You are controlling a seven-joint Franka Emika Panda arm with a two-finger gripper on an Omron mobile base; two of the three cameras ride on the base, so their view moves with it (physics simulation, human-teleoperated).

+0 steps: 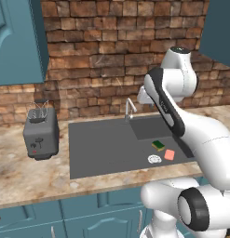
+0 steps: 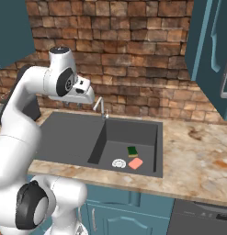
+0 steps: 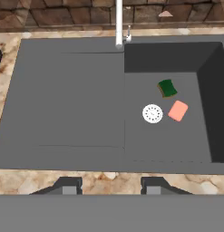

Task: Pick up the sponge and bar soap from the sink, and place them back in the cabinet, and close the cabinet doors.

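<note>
Sponge [image 3: 167, 88]: lies flat on the floor of the sink's deep basin, green side up, its long axis running slantwise toward the back wall in the hand view; apart from the soap, just beside it.
Drain disc [image 3: 152, 113]: white and round, on the basin floor in front of the sponge, near both small things but touching neither.
Bar soap [image 3: 178, 110]: pink, flat on the basin floor just right of the drain disc, long axis tilted on the diagonal, clear of the right wall.
Sink [image 3: 68, 99]: dark grey, a wide flat draining board on the left and the deep basin on the right; bare floor all round both things, with the walls standing well off.
Faucet [image 3: 119, 22]: thin and silver, at the back edge, between board and basin.
Bench [image 1: 23, 172]: mottled stone, with a grey toaster [image 1: 40, 132] on it left of the sink.
Cabinet doors [image 2: 215, 50]: teal, one swung open at upper right in the right base view.
Claw [image 3: 111, 185]: open, grasping nothing, held high over the sink's front edge.
Writing: none that can be read.
</note>
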